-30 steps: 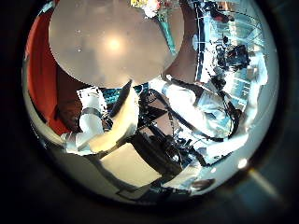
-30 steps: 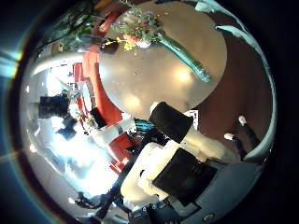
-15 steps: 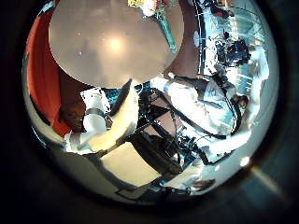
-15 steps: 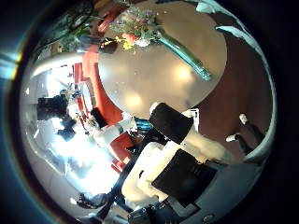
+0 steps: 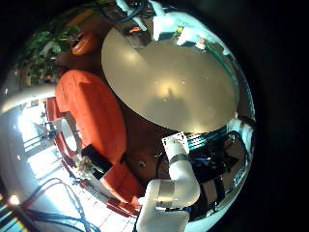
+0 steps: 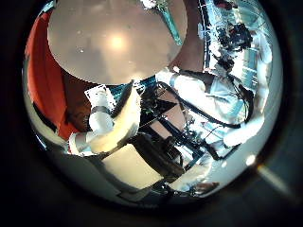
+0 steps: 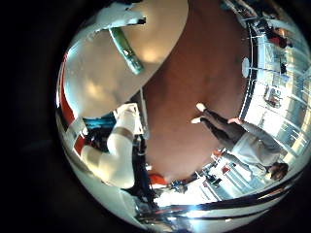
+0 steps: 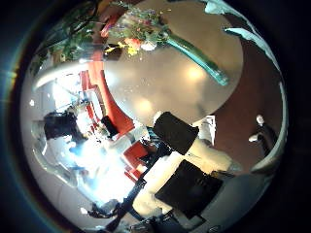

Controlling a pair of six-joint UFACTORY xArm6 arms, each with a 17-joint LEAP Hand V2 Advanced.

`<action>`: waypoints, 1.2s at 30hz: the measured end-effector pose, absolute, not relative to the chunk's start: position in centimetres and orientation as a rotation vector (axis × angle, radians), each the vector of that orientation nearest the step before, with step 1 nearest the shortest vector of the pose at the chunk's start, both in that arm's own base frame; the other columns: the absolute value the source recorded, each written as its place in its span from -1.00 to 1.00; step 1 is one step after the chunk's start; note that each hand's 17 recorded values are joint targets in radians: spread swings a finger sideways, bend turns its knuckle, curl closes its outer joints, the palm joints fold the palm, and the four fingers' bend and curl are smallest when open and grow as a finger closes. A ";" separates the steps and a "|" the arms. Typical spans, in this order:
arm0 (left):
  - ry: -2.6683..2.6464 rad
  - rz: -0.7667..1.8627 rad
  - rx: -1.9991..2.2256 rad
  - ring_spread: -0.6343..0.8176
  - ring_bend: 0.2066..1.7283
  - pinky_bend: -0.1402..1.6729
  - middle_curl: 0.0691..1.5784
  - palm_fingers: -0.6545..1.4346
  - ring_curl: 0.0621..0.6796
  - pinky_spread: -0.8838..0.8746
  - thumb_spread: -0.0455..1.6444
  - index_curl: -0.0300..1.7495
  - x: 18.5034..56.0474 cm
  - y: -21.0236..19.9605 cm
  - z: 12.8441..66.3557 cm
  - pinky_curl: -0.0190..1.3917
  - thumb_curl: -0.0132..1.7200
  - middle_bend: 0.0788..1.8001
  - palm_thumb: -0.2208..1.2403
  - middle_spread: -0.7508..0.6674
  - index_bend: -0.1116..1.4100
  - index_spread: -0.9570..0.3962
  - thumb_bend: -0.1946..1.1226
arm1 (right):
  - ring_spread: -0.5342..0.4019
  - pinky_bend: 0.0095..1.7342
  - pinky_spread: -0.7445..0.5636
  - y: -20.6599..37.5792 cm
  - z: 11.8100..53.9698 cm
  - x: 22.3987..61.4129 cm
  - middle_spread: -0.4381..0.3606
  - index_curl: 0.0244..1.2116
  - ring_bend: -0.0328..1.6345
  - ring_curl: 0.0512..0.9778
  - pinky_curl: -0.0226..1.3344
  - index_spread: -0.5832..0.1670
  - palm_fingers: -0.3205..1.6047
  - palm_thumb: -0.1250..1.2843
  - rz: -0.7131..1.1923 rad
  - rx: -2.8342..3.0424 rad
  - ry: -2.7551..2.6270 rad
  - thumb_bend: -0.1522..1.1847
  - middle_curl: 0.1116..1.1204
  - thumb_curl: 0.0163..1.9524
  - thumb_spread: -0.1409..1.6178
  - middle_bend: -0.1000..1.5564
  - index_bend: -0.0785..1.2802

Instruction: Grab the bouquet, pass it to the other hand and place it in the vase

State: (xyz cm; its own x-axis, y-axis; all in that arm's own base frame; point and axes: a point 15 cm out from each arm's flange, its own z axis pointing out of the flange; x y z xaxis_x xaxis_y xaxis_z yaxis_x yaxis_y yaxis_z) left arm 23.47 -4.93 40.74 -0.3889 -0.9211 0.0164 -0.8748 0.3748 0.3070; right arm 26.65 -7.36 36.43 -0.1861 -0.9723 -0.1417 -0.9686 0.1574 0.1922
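Observation:
The bouquet [image 8: 146,41] lies on its side on the round table [image 8: 185,97], its flowers near the table's edge and its long wrapped stem [image 8: 199,58] pointing inward. The stem also shows in the right little finger side palm view [image 7: 126,50] and the left thumb side palm view [image 6: 172,19]. My right hand [image 8: 185,155] hangs well above the table, fingers relaxed and holding nothing. My left hand [image 6: 109,128] is also high over the table [image 6: 104,43], fingers relaxed and empty, away from the bouquet. I see what looks like a vase at the table's far edge.
A curved sofa [image 5: 92,106] stands against the table [image 5: 174,82], with a leafy plant [image 5: 58,39] behind it. Bare floor [image 7: 194,58] lies beside the table.
Both palm views have shifted, so both hands have moved. The bouquet looks larger in the right thumb side view and sits nearer the picture's edge in the left thumb side view. Nothing was grasped.

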 end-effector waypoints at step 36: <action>-2.516 -0.318 1.501 0.32 -0.54 -0.58 -0.67 -0.05 -0.75 0.40 0.47 -0.49 26.8 -4.0 39.4 -0.49 -0.63 -0.88 -0.27 0.32 -0.60 0.25 -0.73 | -0.26 0.04 0.28 -7.5 19.9 28.4 -0.17 -0.32 0.26 -0.48 -0.98 -0.15 -0.21 -0.07 -0.480 1.647 -2.471 -0.80 -0.20 -0.60 0.36 -0.20 -0.60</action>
State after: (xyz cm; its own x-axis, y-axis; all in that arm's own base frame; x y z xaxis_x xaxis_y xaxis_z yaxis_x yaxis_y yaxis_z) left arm 26.83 -4.02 39.39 -0.4672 -0.8824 0.0562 -0.8407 0.4630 0.2809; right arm 28.37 -7.47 19.90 -0.3941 -0.9168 -0.0644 -0.8743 0.3524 0.3337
